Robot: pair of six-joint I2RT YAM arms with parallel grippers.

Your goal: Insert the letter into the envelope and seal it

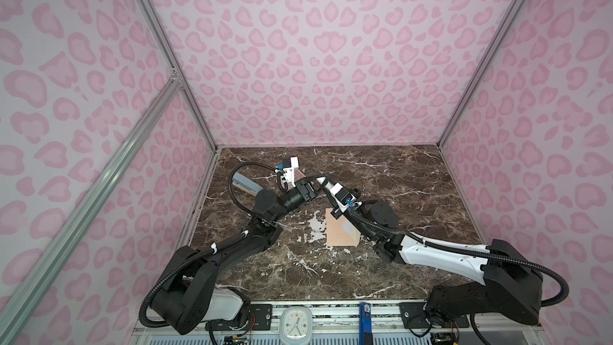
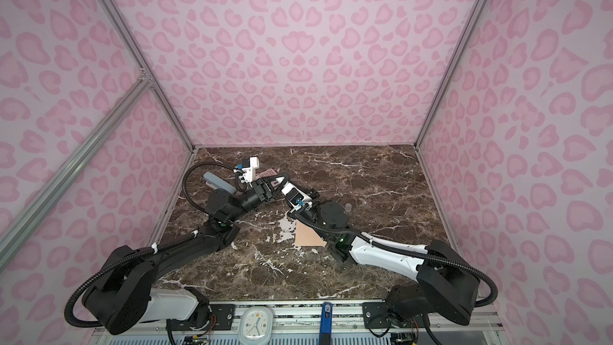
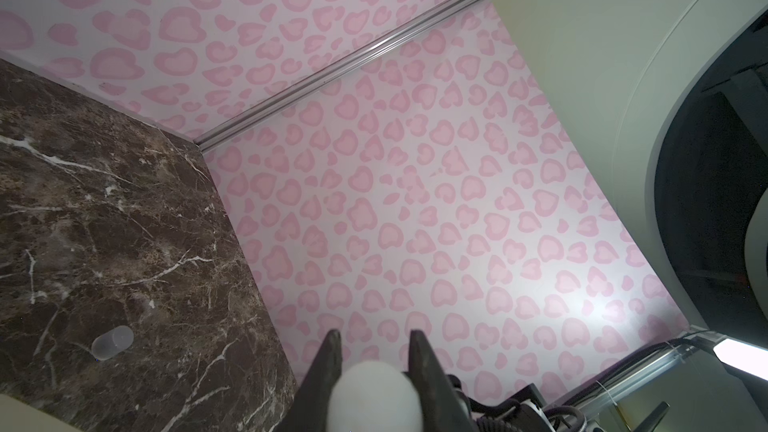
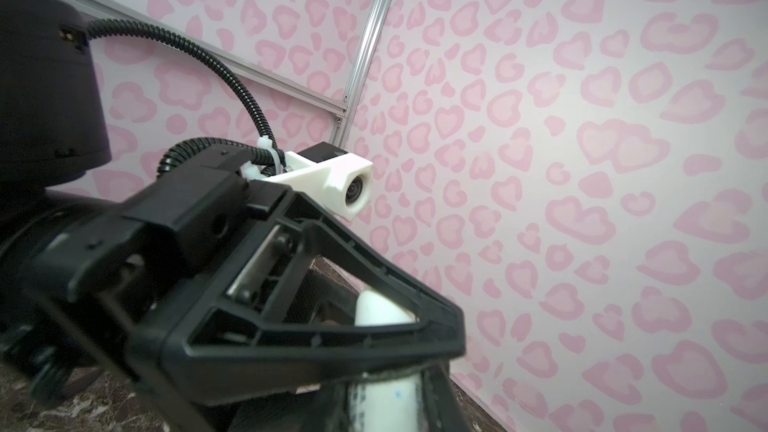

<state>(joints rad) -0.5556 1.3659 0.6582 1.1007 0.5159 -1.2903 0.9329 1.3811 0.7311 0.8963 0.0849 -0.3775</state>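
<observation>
Top views both show the marble tabletop with the two arms meeting near its back. The envelope lies flat nearer the front, partly under the right arm. No loose letter shows, so it is probably already inside.

The left pincer is closed on a white stick. The right pincer flanks the same stick, but I cannot tell how firmly it grips.

A clear cap lies apart. This looks like readying glue for sealing. Next, one pincer must release and the other carry the stick to the flap.
</observation>
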